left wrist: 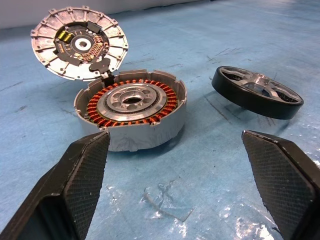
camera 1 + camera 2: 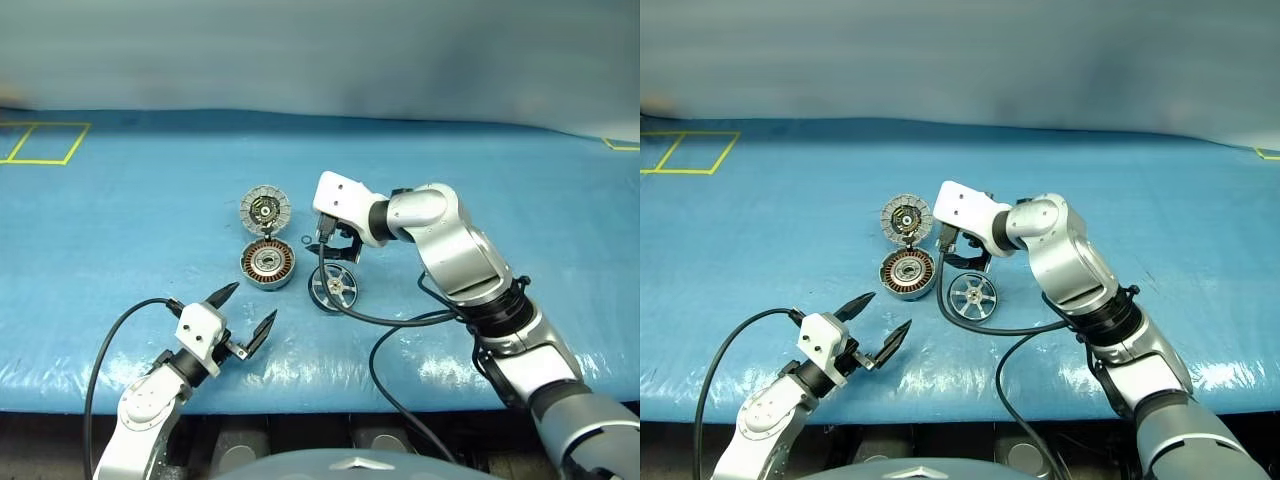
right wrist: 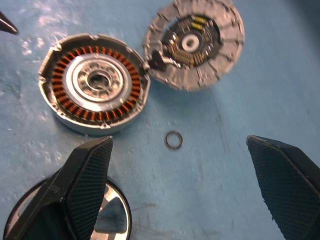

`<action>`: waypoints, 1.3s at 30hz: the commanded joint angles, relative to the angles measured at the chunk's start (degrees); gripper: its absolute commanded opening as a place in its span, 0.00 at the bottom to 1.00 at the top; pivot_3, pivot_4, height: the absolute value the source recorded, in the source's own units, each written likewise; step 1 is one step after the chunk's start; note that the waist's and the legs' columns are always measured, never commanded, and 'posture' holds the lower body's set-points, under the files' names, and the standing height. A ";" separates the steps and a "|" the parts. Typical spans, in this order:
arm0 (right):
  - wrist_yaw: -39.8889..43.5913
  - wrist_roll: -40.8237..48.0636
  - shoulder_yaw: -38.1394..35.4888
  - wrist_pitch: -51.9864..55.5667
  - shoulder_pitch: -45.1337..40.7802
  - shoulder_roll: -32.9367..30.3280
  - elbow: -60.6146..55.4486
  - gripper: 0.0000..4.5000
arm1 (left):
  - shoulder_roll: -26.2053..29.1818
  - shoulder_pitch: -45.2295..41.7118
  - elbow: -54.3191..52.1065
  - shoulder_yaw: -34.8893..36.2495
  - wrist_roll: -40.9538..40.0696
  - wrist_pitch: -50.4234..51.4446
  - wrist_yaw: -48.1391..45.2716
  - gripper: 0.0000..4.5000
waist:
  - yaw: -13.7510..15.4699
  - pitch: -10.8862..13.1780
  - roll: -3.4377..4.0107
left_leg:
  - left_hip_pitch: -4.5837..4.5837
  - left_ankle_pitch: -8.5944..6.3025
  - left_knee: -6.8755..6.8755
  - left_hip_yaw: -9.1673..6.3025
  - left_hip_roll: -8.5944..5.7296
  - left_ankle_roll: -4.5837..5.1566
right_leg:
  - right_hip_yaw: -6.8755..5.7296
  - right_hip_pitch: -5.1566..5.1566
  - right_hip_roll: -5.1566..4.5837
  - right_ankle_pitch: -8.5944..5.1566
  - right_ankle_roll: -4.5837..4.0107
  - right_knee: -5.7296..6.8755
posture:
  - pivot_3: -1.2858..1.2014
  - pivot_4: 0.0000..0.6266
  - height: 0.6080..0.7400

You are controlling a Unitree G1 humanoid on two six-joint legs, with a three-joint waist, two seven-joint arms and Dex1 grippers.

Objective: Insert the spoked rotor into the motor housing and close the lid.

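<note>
The motor housing (image 2: 267,265) sits on the blue counter (image 2: 120,220), its lid (image 2: 265,210) swung open. The spoked rotor (image 2: 333,288) lies just beside it, a small washer (image 3: 173,139) nearby. Both grippers, left (image 2: 245,310) and right (image 3: 180,190), have jaws spread, empty.

Left gripper (image 2: 247,306) low, fingers spread wide; right gripper (image 2: 962,252) angled downward, fingers apart, empty.

no readable text, labels, brands, numbers or signs anywhere.
</note>
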 commanded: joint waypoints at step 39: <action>-26.67 8.77 -7.09 -13.74 -3.23 19.98 37.28 1.00 | 0.52 0.90 -2.37 -0.37 -0.95 -0.16 0.03 1.00 | -0.96 0.00 0.01 | -0.02 0.02 -0.02 -0.01 -0.01 0.01 | 0.02 0.02 0.02 0.03 0.04 0.00 | 0.52 0.24 1.00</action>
